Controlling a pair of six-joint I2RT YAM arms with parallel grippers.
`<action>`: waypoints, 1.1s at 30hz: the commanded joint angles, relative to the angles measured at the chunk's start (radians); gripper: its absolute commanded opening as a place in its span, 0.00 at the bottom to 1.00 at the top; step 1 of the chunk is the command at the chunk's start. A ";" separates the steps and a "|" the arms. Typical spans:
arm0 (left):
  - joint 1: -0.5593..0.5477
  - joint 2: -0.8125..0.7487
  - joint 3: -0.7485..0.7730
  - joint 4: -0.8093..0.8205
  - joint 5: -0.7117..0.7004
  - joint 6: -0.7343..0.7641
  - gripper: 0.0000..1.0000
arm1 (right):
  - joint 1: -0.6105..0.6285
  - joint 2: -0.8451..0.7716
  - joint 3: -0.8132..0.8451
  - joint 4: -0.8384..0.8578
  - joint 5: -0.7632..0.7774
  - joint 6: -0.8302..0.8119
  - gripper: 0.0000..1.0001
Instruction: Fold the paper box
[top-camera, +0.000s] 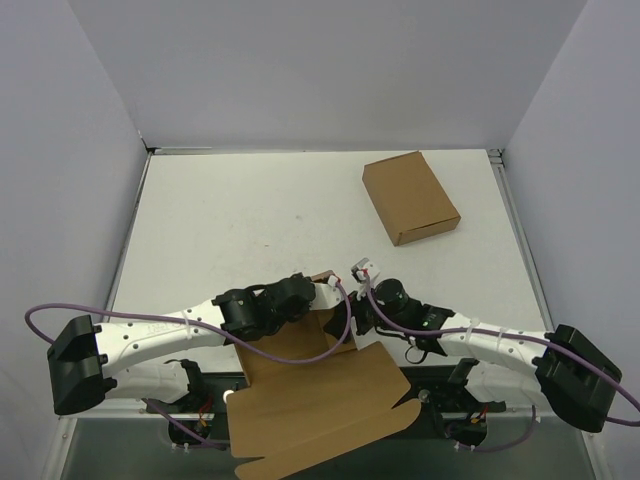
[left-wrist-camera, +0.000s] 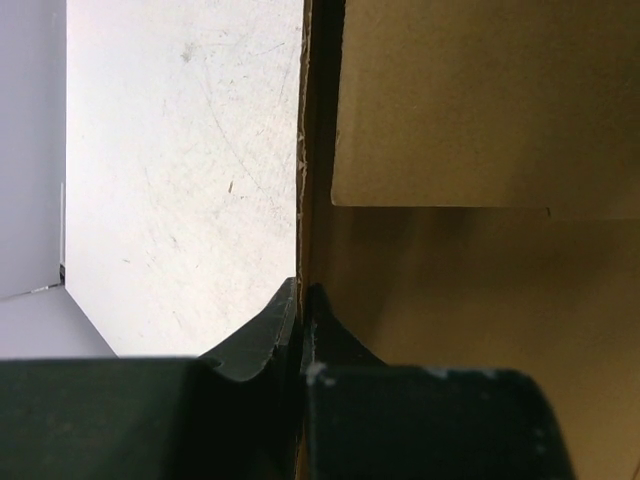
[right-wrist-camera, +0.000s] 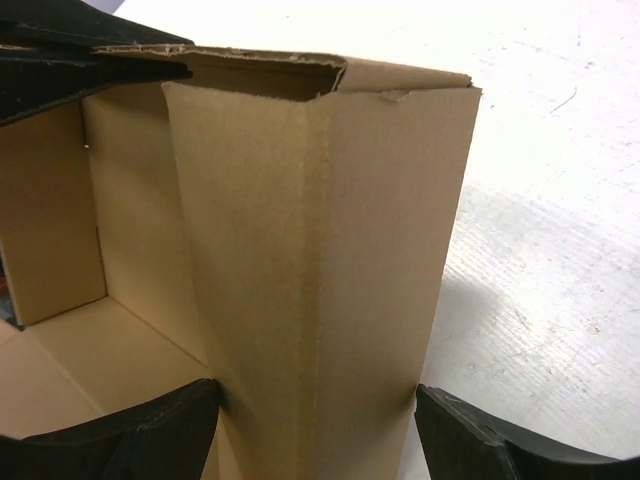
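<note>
The paper box (top-camera: 310, 395) is brown kraft cardboard at the table's near edge, between the two arm bases. Its wide flaps lie flat toward the front and its far walls stand upright. My left gripper (top-camera: 325, 292) is shut on the top edge of one upright wall (left-wrist-camera: 450, 100), its fingers (left-wrist-camera: 270, 335) pinching the thin cardboard edge-on. My right gripper (right-wrist-camera: 317, 400) straddles the folded-over side wall (right-wrist-camera: 320, 200), with a fingertip touching each face of it. The left gripper's black fingers (right-wrist-camera: 90, 55) show at the upper left of the right wrist view.
A closed, tidy brown carton (top-camera: 410, 198) lies at the back right of the white table (top-camera: 230, 220). White walls enclose the table on the left, back and right. Purple cables loop off both arms near the front edge.
</note>
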 joint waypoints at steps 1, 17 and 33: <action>-0.017 -0.027 0.007 0.061 0.021 -0.015 0.00 | 0.048 0.018 0.012 0.030 0.272 -0.036 0.75; -0.036 -0.012 0.007 0.059 0.040 -0.024 0.00 | 0.114 0.035 0.009 -0.064 0.662 0.098 0.34; -0.048 -0.001 0.001 0.047 0.153 -0.016 0.00 | 0.120 -0.082 -0.019 0.051 0.606 -0.059 0.48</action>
